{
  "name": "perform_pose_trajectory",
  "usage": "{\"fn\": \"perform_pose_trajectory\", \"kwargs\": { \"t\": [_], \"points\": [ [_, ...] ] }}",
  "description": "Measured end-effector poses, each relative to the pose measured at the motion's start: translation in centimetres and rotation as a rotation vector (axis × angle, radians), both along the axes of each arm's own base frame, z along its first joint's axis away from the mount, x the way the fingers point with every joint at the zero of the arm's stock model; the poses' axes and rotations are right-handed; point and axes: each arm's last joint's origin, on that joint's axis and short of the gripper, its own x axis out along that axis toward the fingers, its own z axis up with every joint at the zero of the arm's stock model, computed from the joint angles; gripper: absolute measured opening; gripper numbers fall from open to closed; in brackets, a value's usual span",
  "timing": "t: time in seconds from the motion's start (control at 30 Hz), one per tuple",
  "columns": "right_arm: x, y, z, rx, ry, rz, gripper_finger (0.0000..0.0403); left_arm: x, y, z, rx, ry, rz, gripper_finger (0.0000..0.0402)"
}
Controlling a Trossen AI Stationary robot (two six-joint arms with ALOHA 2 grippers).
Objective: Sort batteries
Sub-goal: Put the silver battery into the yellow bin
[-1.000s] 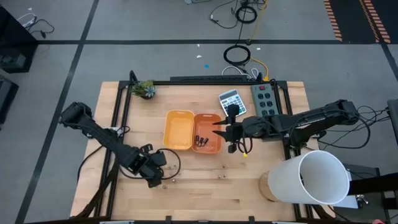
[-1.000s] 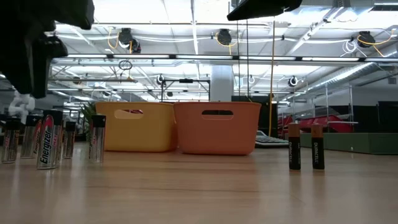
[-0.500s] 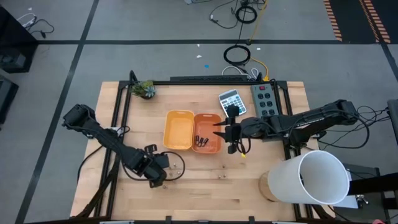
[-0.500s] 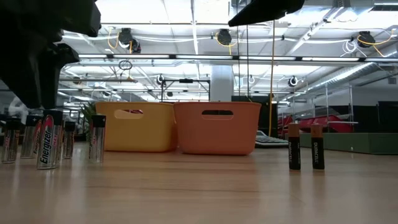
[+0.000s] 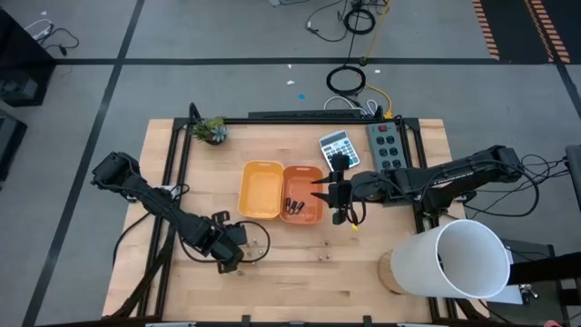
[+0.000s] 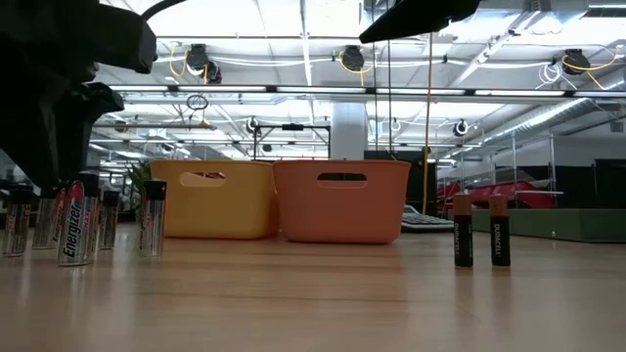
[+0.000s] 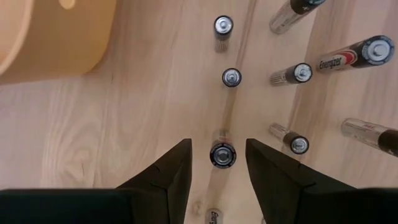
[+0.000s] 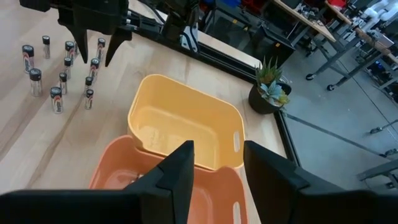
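Several silvery batteries [image 7: 231,77] stand upright on the wood near the table's near-left part; they show as a cluster [image 6: 78,220] in the low view. My left gripper [image 7: 217,144] is open above them, its fingers on either side of one standing battery [image 7: 222,155] without touching it. Two dark batteries [image 6: 479,230] stand apart on the right of the low view. A few dark batteries [image 5: 292,205] lie in the orange tray [image 5: 311,174]. The yellow tray [image 5: 260,189] sits beside it. My right gripper [image 8: 216,146] is open over the orange tray's right side.
A grey calculator [image 5: 336,145] and a power strip [image 5: 386,145] lie at the far right. A small potted plant [image 5: 213,132] stands at the far left corner. A large white cylinder [image 5: 463,259] stands at the near right corner. Bare wood stretches along the near edge.
My left gripper has come down over the standing silvery batteries, shifting slightly toward the table's right. The batteries and trays stand as they did.
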Motion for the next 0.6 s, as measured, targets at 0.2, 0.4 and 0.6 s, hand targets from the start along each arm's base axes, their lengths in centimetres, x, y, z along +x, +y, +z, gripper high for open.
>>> {"fn": "perform_pose_trajectory", "kwargs": {
  "t": [0.2, 0.4, 0.6],
  "points": [
    [0.0, 0.0, 0.0, 0.0, 0.0, 0.0, 0.013, 0.04, 0.06, 0.01, 0.021, -0.013, 0.004, 0.0161],
    [0.0, 0.0, 0.0, 0.0, 0.0, 0.0, 0.013, 0.12, 0.03, 0.03, 0.021, -0.025, 0.005, 0.0161],
    [0.0, 0.0, 0.0, 0.0, 0.0, 0.0, 0.013, 0.14, 0.04, -0.4, 0.015, -0.046, 0.006, 0.0161]
  ]
}}
